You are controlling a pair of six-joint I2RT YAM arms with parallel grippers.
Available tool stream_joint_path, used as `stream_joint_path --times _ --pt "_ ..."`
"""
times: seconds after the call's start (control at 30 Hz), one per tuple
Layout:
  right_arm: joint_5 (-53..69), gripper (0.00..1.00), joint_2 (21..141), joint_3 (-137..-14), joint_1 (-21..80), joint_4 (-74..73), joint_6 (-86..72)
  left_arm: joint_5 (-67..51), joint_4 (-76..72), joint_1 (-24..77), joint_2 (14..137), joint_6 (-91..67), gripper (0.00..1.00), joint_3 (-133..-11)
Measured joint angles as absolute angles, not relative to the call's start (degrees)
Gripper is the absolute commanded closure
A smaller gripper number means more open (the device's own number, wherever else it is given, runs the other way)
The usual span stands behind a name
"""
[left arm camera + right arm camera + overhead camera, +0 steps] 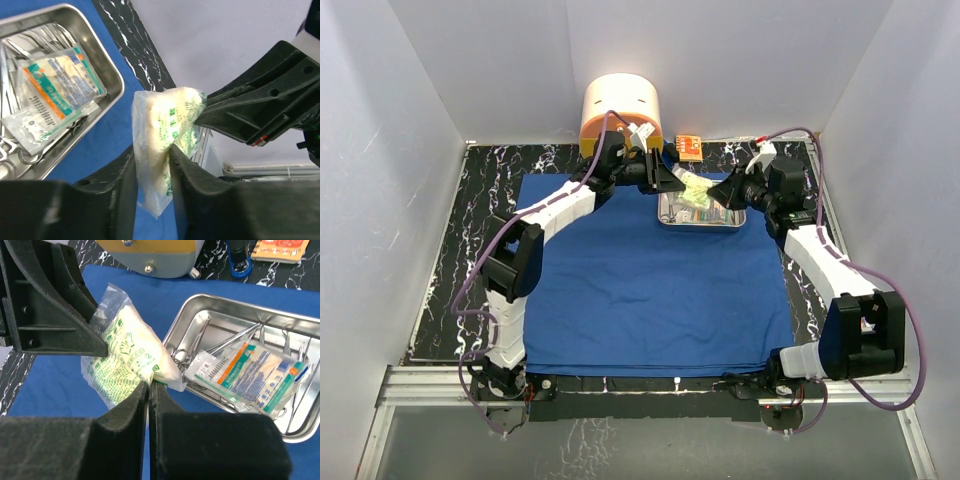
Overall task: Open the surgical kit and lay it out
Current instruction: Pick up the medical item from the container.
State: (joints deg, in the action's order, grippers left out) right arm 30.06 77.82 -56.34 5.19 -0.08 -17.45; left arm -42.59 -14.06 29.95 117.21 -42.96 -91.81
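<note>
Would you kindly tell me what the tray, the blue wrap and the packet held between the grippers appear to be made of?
Tray: probably polished stainless steel, bright with mirror-like reflections.
Blue wrap: apparently fabric, matte with no shine; the weave is too fine to tell.
Packet: thin clear plastic film, glossy and crinkled, with green print; its contents look soft and cream-white.

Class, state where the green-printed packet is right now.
The green-printed packet is at the far side in the top view, pinched between the left gripper and right gripper, above the blue cloth by the steel tray's left end.
</note>
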Motion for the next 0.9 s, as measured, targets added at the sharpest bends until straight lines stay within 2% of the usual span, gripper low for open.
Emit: stream_joint_path --times 0.03,0.07,0.1,0.23,0.37,0.53,0.63,0.9 --pt "30.2 1.0 77.6 -55.7 5.2 0.2 -17.6 -43.1 -14.5 30.1 117.5 -43.2 0.84 -91.9" --pt "30.2 0.95 77.5 -55.0 5.2 0.3 -17.8 -43.8 -15.1 30.2 118.1 -43.5 0.93 -92.2" --pt "30.2 0.81 77.4 -54.5 5.2 0.5 -17.9 -44.5 -15.6 30.3 118.6 -43.7 1.0 -92.3" --pt "30.3 0.5 77.3 -53.0 5.2 0.2 -17.3 -47.0 -16.9 30.5 120.2 -43.6 1.0 -92.4" --pt "28.6 0.33 75.4 -53.0 5.0 -3.5 -13.1 -50.3 -15.2 30.6 120.7 -41.0 1.0 -93.3" --pt "23.6 0.3 70.4 -54.9 1.0 -12.6 -7.1 -54.1 -8.4 31.0 120.7 -33.5 1.0 -96.6" --pt "21.7 0.29 69.5 -57.6 -4.8 -16.8 -5.0 -56.0 1.4 33.0 122.4 -25.0 1.0 -101.3" --pt "21.5 0.29 70.1 -62.1 -16.3 -23.8 -4.1 -60.2 29.3 42.6 137.2 -4.3 1.0 -121.8"
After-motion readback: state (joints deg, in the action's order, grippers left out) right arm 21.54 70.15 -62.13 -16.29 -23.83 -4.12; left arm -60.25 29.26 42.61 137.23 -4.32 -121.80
